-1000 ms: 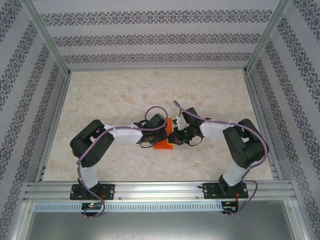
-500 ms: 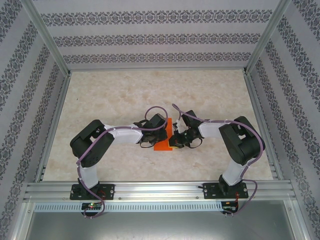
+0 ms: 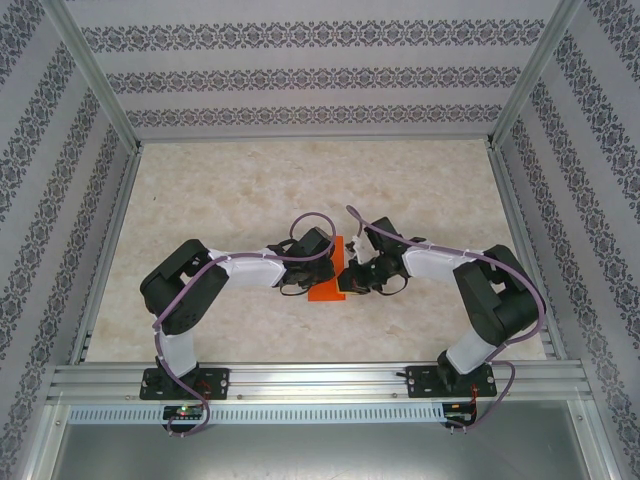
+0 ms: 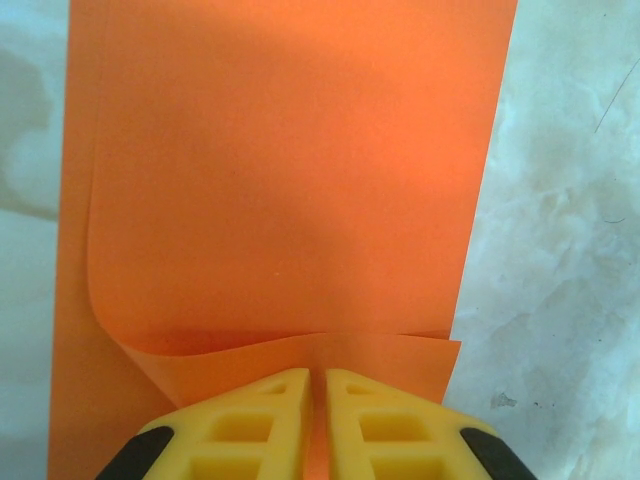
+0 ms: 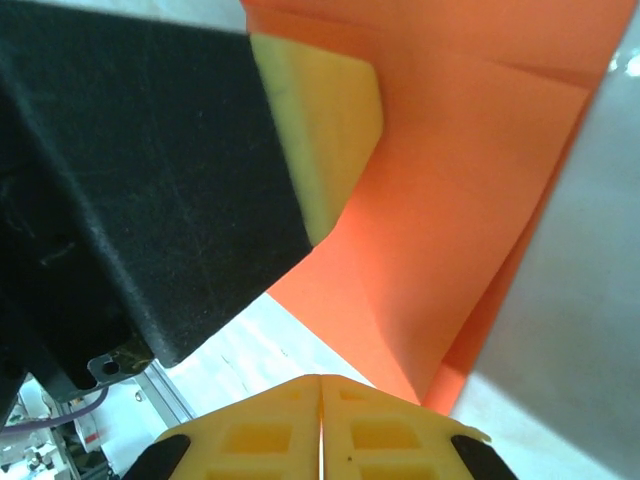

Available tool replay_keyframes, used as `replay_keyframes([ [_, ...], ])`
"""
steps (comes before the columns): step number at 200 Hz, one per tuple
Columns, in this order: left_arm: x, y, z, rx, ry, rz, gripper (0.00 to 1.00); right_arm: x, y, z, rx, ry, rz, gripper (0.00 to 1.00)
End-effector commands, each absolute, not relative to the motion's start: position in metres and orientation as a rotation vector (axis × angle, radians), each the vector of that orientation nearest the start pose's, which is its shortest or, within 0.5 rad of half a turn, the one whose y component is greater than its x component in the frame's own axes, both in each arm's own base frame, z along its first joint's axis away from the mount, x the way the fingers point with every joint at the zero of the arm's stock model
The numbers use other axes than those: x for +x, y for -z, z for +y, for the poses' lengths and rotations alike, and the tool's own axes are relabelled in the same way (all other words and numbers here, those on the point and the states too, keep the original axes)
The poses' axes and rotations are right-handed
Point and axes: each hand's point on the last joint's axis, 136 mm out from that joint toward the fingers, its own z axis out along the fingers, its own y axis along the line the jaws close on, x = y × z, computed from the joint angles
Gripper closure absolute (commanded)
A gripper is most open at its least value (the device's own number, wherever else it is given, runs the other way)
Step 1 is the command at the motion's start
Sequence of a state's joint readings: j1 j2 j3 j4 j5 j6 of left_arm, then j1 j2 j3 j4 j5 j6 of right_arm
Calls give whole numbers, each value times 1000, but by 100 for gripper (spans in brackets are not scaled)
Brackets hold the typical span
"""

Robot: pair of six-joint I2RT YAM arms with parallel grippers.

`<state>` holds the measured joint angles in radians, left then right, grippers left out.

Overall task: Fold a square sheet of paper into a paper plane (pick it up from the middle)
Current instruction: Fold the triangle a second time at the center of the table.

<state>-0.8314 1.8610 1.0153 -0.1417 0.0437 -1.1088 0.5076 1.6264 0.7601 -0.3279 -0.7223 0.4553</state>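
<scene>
1. Two arms meet at the middle of the marble table (image 3: pixel 230 190), wrists facing each other over the orange sheet (image 3: pixel 326 290), which lies between them, partly folded.
2. From above, both wrists cover much of the sheet. Its near part and a strip at the far end peek out.
3. The left gripper (image 4: pixel 317 375) has its yellow fingers almost together, with a thin slit between them. The near edge of the sheet's upper layer runs in at them and orange shows in the slit, but it does not pinch that layer. At its left side the layer curls up off the one beneath.
4. The right gripper (image 5: pixel 320 382) has its fingers pressed together with no gap. A pointed corner of the sheet reaches the tips just right of the seam; whether it is nipped I cannot tell.
5. In the right wrist view, the left gripper's black housing (image 5: pixel 130 180) blocks the left half, and its yellow finger (image 5: pixel 330 130) sits over the paper.
6. Patterned walls (image 3: pixel 300 75) enclose the table, an aluminium rail (image 3: pixel 320 375) runs along the near edge, and purple cables (image 3: pixel 320 218) loop over the wrists.
</scene>
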Motion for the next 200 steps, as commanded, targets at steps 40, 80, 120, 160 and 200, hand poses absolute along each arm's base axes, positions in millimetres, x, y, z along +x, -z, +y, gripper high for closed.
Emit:
replay_keyframes([
  [40,282,7,-320,-375,655,2797,85,223,-25,257,-273,-1156,2910,91],
  [80,281,9,-317,-375,634,2803,85,217,4,227,-222,-957,3020,91],
  [120,279,12,-315,-374,620,2808,85,203,23,204,-183,-861,3090,91],
  [160,279,14,-314,-376,615,2809,85,198,21,201,-97,-910,3086,91],
  [200,279,16,-313,-378,612,2811,85,186,22,197,-4,-1002,3077,90],
])
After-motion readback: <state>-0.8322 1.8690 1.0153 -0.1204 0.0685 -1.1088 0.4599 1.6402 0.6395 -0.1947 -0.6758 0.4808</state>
